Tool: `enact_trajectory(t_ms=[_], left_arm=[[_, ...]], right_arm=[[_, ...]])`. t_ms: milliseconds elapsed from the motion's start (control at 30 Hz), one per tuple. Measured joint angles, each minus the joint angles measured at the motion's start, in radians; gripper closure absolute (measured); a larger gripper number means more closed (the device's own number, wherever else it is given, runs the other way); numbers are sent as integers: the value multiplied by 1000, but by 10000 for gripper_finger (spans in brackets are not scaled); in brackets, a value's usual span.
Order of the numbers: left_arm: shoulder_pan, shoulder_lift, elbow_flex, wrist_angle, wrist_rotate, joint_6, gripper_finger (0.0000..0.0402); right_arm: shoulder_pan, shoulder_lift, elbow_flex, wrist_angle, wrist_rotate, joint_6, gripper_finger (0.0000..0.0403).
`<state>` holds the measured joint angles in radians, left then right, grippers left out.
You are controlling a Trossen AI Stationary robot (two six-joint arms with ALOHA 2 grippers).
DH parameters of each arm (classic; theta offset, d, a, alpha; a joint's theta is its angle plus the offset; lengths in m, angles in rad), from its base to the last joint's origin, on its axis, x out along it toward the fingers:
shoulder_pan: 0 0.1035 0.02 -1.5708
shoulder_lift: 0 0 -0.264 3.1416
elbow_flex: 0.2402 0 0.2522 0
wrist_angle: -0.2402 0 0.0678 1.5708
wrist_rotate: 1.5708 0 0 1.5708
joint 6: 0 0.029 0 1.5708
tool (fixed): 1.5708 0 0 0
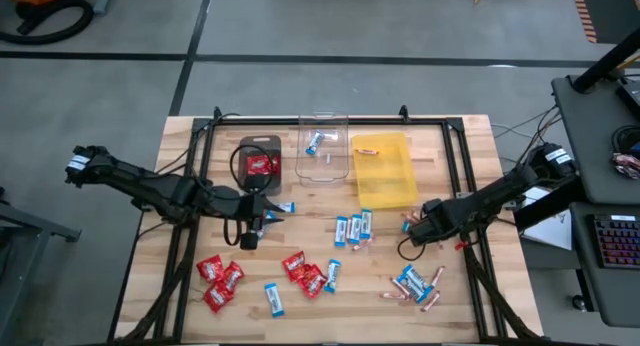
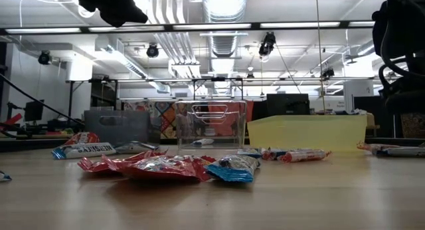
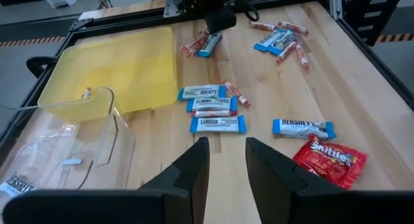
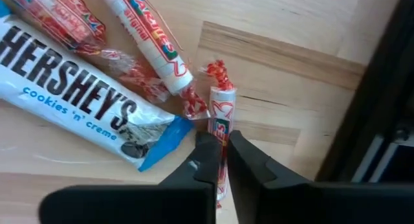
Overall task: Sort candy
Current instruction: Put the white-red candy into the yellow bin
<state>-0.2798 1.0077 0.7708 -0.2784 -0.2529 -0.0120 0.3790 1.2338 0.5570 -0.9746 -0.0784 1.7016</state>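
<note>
I am holding the right gripper [image 4: 220, 156] down at the table near the yellow tray's [image 1: 384, 173] right side, its jaws pinched tight on 1 thin stick candy [image 4: 221, 114], because I am working the sticks out of the mixed scatter 1 at a time. That stick is lying just beside another stick and a blue-and-white bar [image 4: 84, 94], so I am gripping it around its middle to avoid dragging the neighbours. I am keeping the left gripper [image 3: 226, 162] waiting over the middle of the table with its fingers part-way apart and nothing between them, facing 3 blue-and-white bars. The rest of the candy is spread across the near half of the table: red packets [image 1: 218, 279], bars and sticks. The dark tray [image 1: 260, 161] is already holding a red packet, and the clear tray [image 1: 325, 146] a bar.
</note>
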Motion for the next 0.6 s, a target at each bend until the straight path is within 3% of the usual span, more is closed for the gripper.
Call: enact_trajectory(t_ms=[333, 600], left_arm=[[0, 0, 0, 2, 0, -15, 316], [0, 0, 0, 2, 0, -23, 316]], right_arm=[[0, -35, 74, -56, 79, -24, 394], [0, -35, 216, -75, 243, -117, 394]])
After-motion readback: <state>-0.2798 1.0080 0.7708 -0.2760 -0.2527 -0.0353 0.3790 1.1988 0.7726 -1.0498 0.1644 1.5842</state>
